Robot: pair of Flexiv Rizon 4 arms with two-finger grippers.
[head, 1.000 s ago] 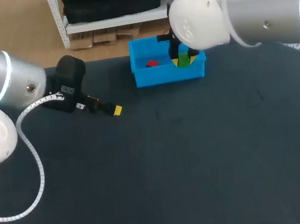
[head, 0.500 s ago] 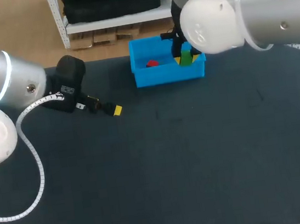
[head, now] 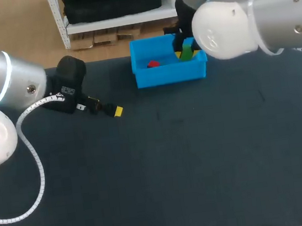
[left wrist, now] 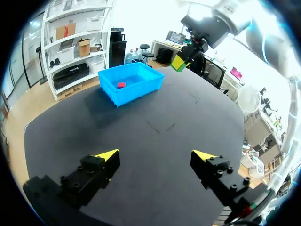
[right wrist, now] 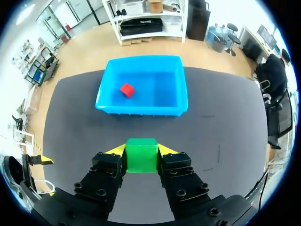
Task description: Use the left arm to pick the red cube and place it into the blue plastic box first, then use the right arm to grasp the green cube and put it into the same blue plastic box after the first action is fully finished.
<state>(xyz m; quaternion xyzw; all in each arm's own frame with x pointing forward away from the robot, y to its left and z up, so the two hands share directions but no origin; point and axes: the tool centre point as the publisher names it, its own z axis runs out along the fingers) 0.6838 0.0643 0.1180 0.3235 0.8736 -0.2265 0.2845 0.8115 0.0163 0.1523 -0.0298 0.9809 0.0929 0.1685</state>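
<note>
Green cube: clamped from both sides between the yellow tips of the right gripper. Held in the air, clear of the table. Upper middle of the head frame, overlapping the right end of the box. In the right wrist view, box ahead of the fingers, table showing between them; cannot tell whether already over the box.

Red cube: lying tilted on the box floor, toward its left side, apart from the walls.

Box: standing near the table's far edge, upper middle of the head frame.

Left gripper: fingers spread wide, nothing between them. Well above the table at the left of the head frame, well apart from the box.
</note>
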